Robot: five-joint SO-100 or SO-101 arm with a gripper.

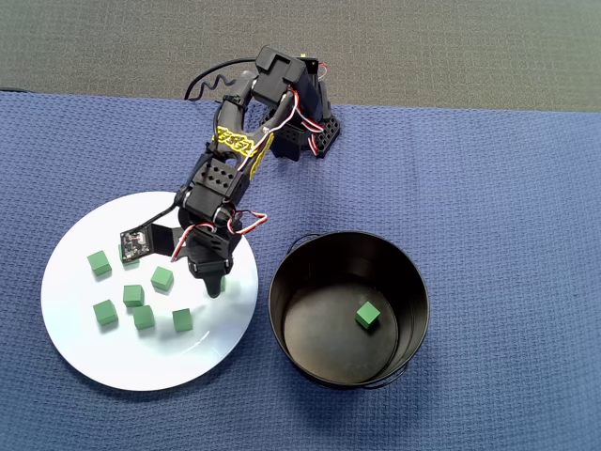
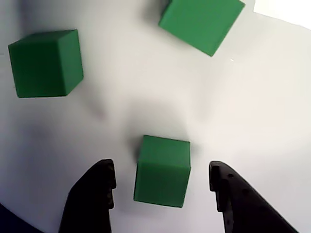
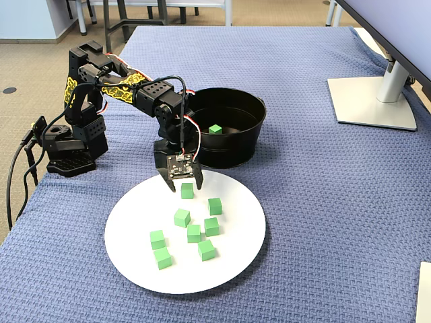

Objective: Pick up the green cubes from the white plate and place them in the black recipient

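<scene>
The claw stands open, one finger on each side of a green cube on the white plate, ready to close; another cube lies inside the black recipient.

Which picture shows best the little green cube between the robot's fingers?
The wrist view: the small matte green cube fills the middle, between the open gripper fingers. The fixed view shows it tiny. In the overhead view the arm mostly hides it.

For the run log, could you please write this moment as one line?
gripper: open, straddling a green cube | white plate: eight cubes | black bucket: one cube
</scene>
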